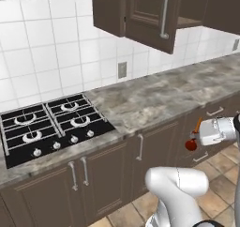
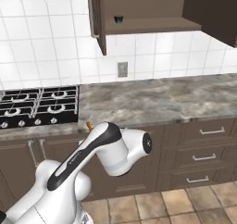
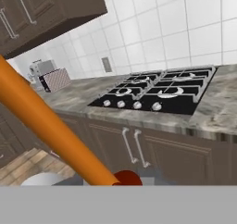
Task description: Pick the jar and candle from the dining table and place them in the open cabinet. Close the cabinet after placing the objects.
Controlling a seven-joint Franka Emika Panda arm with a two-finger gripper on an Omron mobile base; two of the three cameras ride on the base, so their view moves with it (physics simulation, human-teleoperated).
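One blue cup (image 2: 118, 19) shows inside the cabinet (image 2: 148, 15) from the right; left shows the hand (image 1: 196, 136) grasping the candle (image 1: 193, 137).

We are in a home kitchen, rendered rather than filmed. A black gas hob (image 1: 49, 125) with four burners and a row of silver knobs is set into a grey veined marble surface (image 1: 154, 97). Behind it runs a wall of white square tiles (image 1: 51, 48) with a grey socket plate (image 1: 122, 70). Dark brown base cupboards (image 1: 112, 170) and drawers (image 2: 203, 156) with silver handles stand under the surface, and a matching wall cabinet (image 2: 148, 15) hangs above with a door open. The floor is tan stone tile (image 2: 176, 204). Far along the surface we see a silver toaster (image 3: 40, 68).
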